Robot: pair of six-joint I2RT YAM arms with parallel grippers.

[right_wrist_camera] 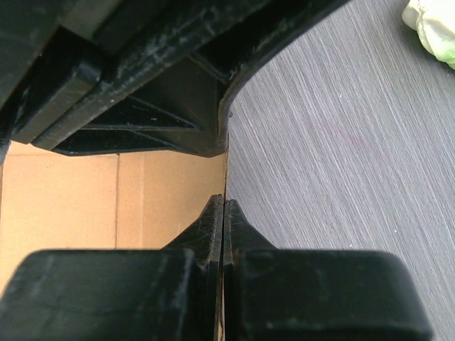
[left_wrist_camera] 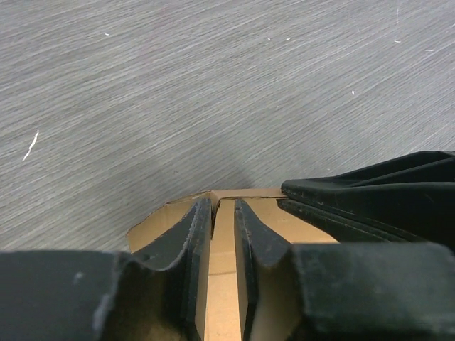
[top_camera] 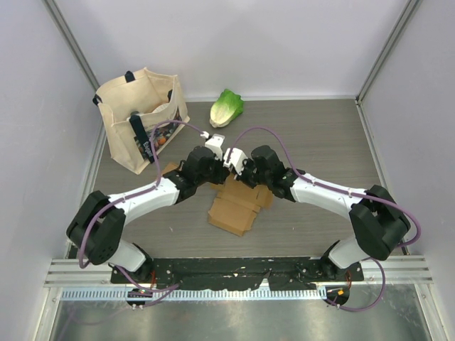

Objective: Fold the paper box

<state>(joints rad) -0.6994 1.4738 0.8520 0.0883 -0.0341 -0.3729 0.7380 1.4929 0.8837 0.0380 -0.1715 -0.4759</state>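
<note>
The brown paper box lies partly folded in the middle of the table, and both grippers meet at its far end. My left gripper straddles a raised cardboard wall; its jaws stand slightly apart with cardboard between them, and I cannot see whether the pads press on it. My right gripper is shut on the thin edge of an upright box panel. The right gripper's black body shows at the right of the left wrist view.
A beige tote bag holding small items stands at the back left. A green lettuce lies at the back centre, and it also shows as the lettuce in the right wrist view. Enclosure walls close in the table on three sides.
</note>
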